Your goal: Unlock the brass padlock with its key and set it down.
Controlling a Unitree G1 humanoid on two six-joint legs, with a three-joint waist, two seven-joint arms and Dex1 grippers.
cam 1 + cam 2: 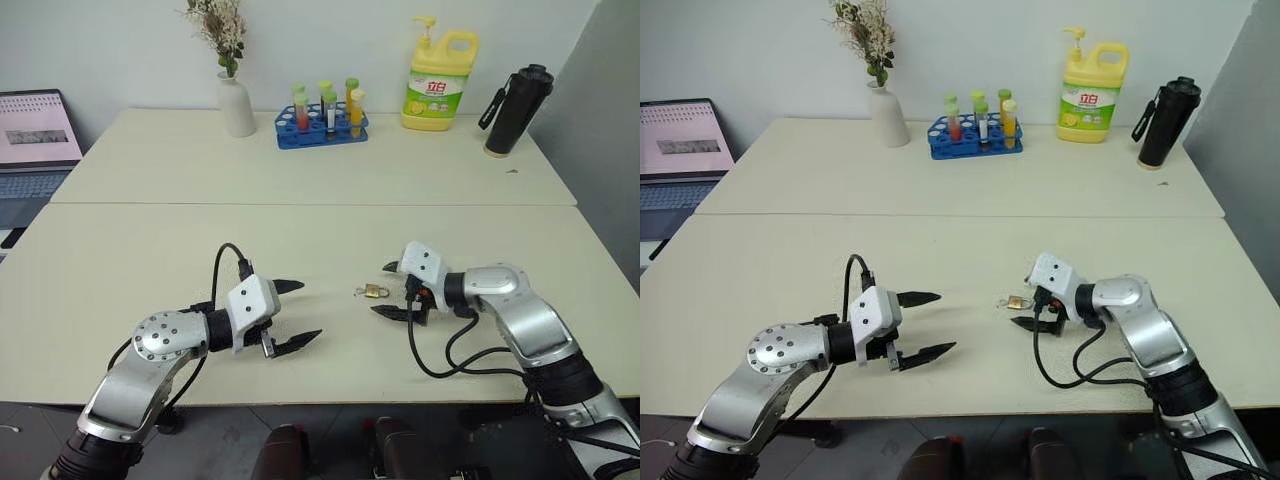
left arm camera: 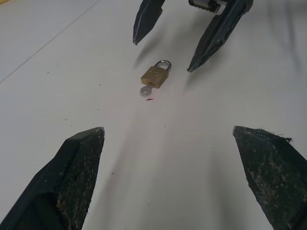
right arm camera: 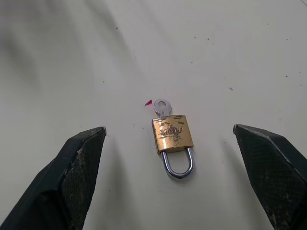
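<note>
Both my grippers are standing wide open over the pale cream table point(image 1: 300, 240), and neither one is holding anything. My right gripper point(image 1: 388, 290) is pointing toward my left, with its 2 black fingers spread apart, 1 finger on each side of the small golden-brass padlock point(image 1: 374, 291). No finger is touching it; in the right wrist view the padlock point(image 3: 173, 134) is lying flat on the table between the 2 fingertips point(image 3: 86, 143), with free table on both sides.

The padlock is resting on its flat face, and its thin silvery shackle loop point(image 3: 178, 164) is pointing toward my right wrist. The shackle is looking seated in the body, but I cannot tell if it is locked. The small silvery key point(image 3: 162, 107) is sticking out of the opposite end of the body, its round head lying on the table. Just beside the key head, a tiny red speck point(image 3: 148, 102) is lying on the surface.

My left gripper point(image 1: 296, 314) is hovering over the near part of the table, well apart from the padlock, and its 2 black fingers are opening toward it. In the left wrist view the padlock point(image 2: 156, 76) is lying beyond my left fingertips point(image 2: 88, 143), near the tips of the right gripper.
</note>
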